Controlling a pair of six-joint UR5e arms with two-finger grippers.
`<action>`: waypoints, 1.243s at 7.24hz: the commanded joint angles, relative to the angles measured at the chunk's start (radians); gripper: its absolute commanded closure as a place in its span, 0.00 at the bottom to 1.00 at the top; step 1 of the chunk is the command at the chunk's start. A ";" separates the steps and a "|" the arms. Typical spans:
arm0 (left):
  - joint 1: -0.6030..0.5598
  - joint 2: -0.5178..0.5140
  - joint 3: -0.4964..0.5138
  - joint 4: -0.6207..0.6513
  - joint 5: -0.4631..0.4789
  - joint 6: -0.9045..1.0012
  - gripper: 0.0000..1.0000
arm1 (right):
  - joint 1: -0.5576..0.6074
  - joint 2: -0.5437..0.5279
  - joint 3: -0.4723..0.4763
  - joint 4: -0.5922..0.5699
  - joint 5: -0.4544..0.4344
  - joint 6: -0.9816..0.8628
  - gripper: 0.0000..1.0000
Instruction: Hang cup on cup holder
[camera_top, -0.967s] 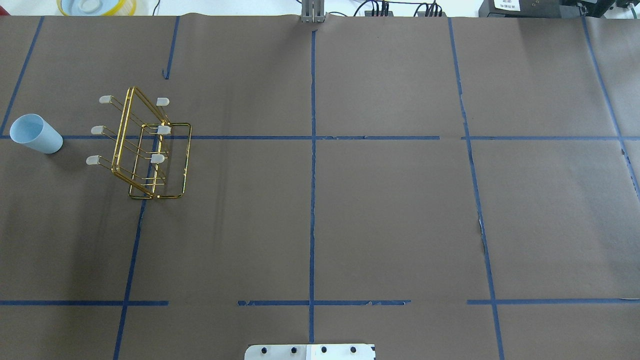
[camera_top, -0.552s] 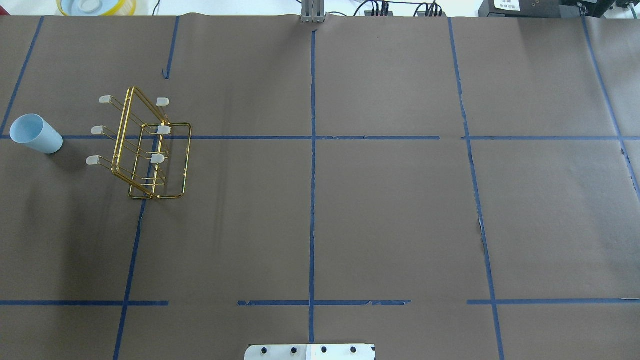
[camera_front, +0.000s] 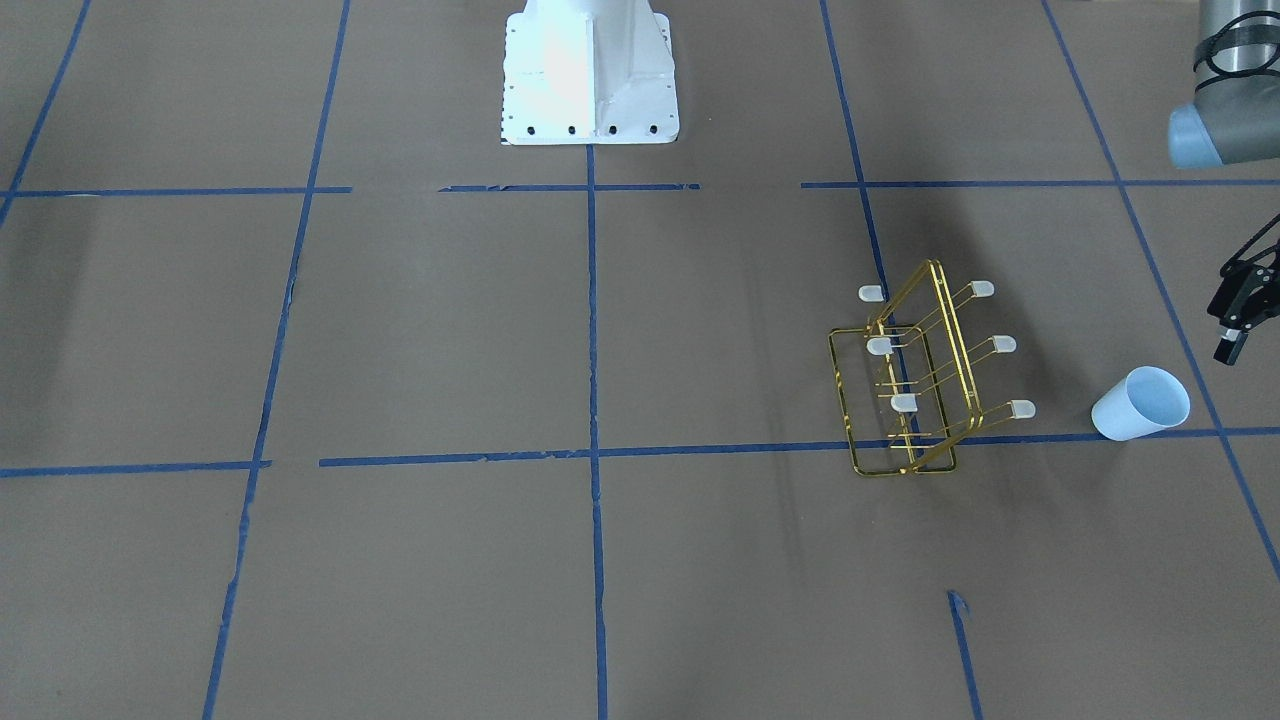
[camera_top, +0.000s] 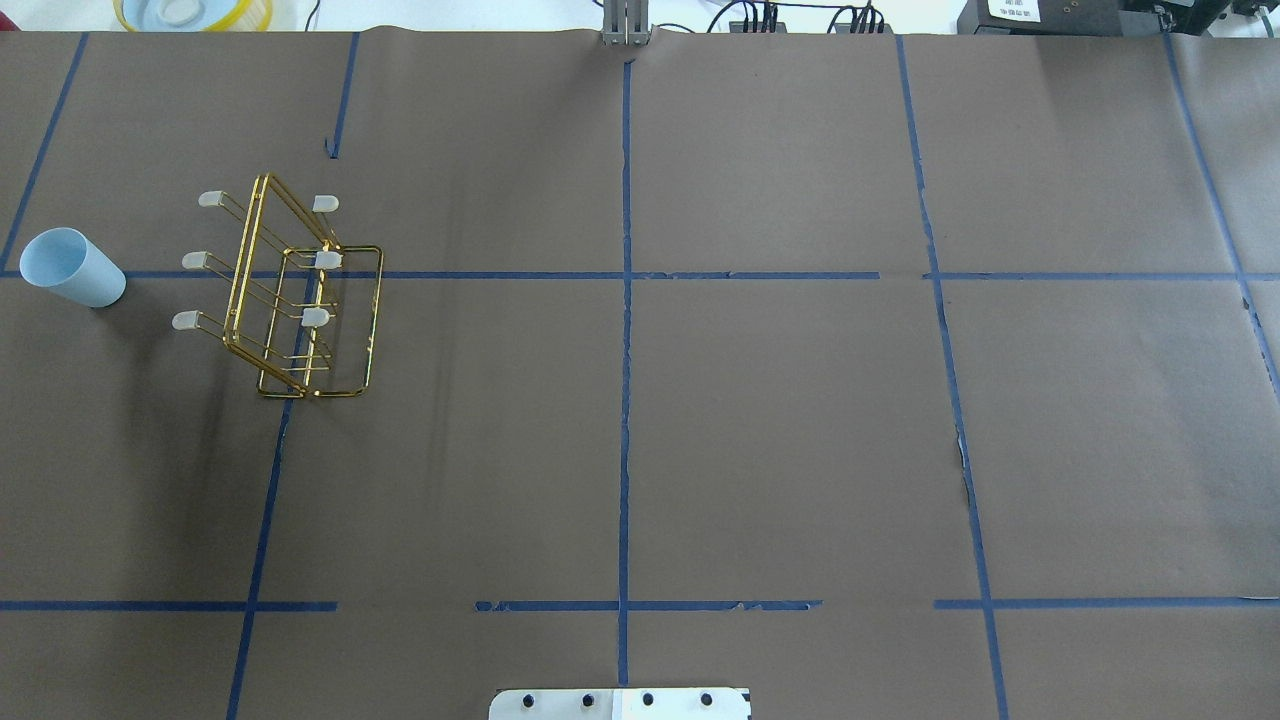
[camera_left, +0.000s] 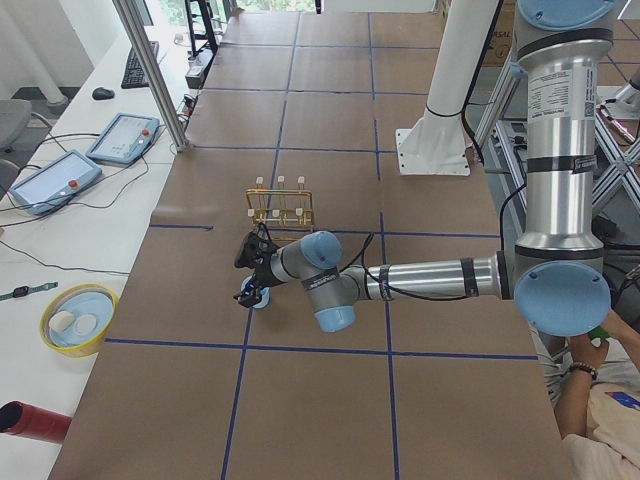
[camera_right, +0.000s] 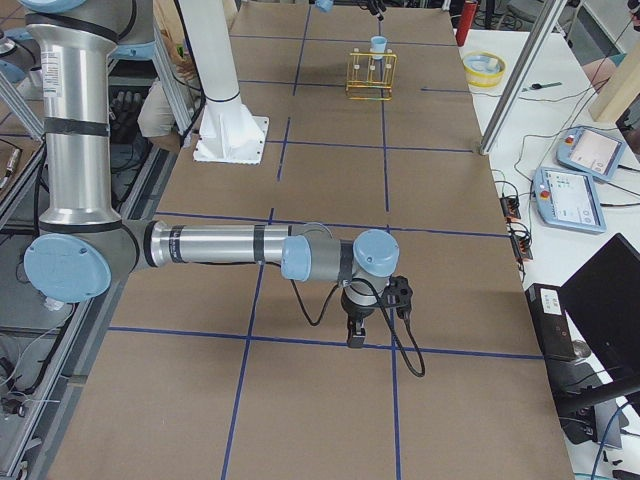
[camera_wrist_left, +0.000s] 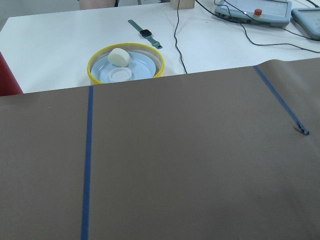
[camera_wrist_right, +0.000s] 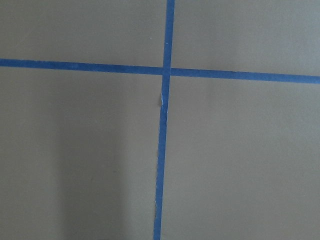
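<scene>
Overhead exterior view of a tabletop (camera_top: 780, 430) covered edge to edge in brown paper, ruled into large rectangles by blue tape lines (camera_top: 625, 400), frayed and gapped in places. Upright on that paper, mouth up, toward the robot's left end: the cup (camera_top: 72, 267), sitting on one tape line, not on any prong. Near it on the side toward the centre, not touching: the cup holder (camera_top: 290, 300), standing on its wire base with white-capped prongs pointing out both ways. Mounted at the robot's edge of the tabletop: the white robot base (camera_front: 590, 70).

Past the paper's far edge, a white bench (camera_left: 90, 230) carrying a yellow-rimmed bowl (camera_wrist_left: 125, 65) with two pale pieces inside, a wristwatch (camera_wrist_left: 145, 33), cables (camera_wrist_left: 177, 35) and two teach pendants (camera_left: 125, 138); lying at one end of it, a red cylinder (camera_left: 30, 420).

Left gripper (camera_front: 1232, 335) hanging above the tabletop near the cup, clear of it, partly cut off by the frame edge; cannot tell whether fingers apart or together. Right gripper (camera_right: 355, 325) pointing down over a tape crossing at the opposite end, well apart from cup and holder; seen only from the side, so cannot tell there either.
</scene>
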 joint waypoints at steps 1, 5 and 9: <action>0.122 0.046 -0.040 -0.021 0.212 -0.105 0.02 | 0.000 0.000 0.000 0.000 0.000 0.000 0.00; 0.345 0.086 0.044 -0.249 0.453 -0.070 0.01 | 0.000 0.001 0.000 0.000 0.000 0.000 0.00; 0.361 0.062 0.130 -0.271 0.547 0.013 0.01 | 0.000 0.001 0.000 0.000 0.000 0.000 0.00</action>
